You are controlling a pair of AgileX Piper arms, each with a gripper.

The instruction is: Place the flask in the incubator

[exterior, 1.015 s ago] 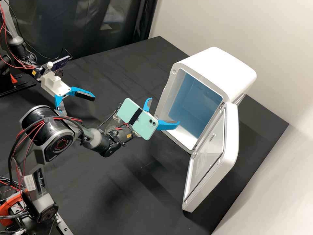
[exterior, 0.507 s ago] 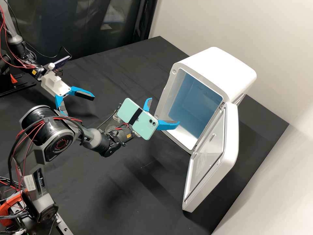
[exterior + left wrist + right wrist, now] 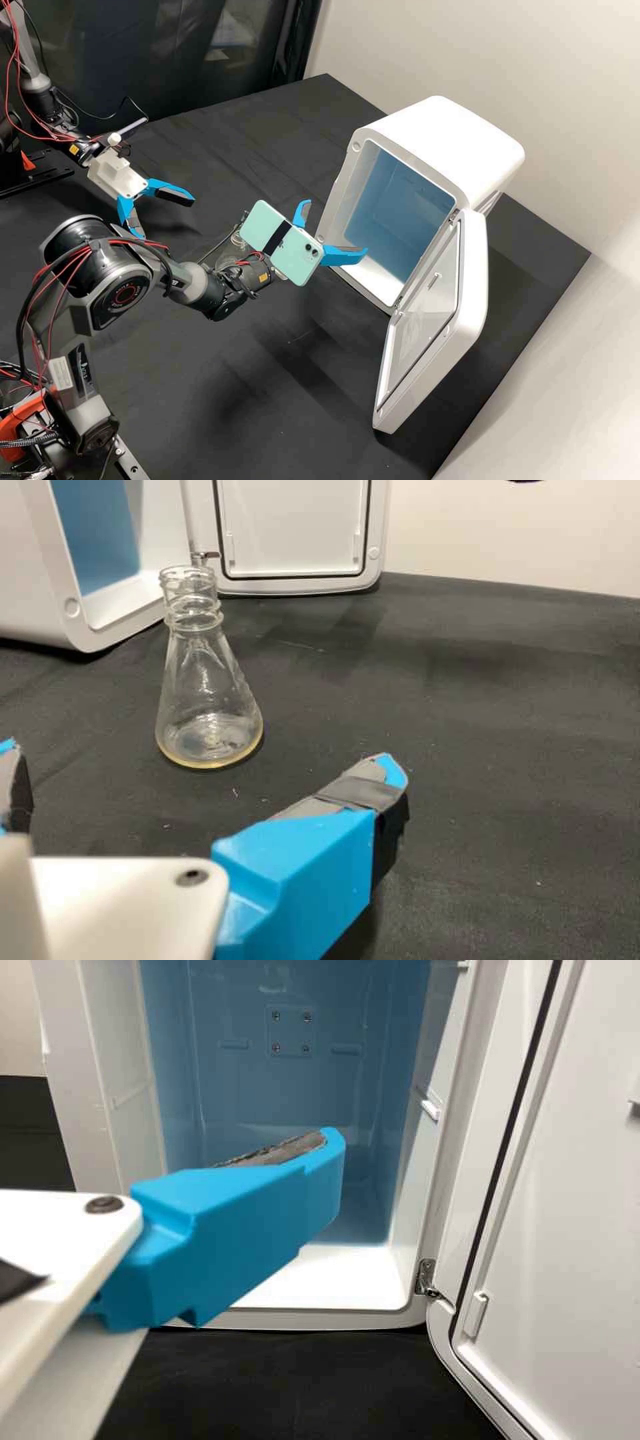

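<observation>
The Erlenmeyer flask (image 3: 208, 695) stands upright on the black bench (image 3: 280, 373), just left of the open incubator (image 3: 440, 133) and well apart from both grippers. It is judged to be light, rigid, smooth and breakable glass. It would best be taken at the narrow neck under the threaded rim, with gentle pressure. The left gripper (image 3: 163, 213) is spread and empty, and the right gripper (image 3: 335, 228), at the incubator's mouth, is likewise spread and empty. Against the earlier frames, the left gripper is shifted slightly, while the right is unchanged.

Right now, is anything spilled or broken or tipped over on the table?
No. The flask stands upright and whole on the bench, with nothing spilled. The incubator has its door open, as the job needs.
</observation>
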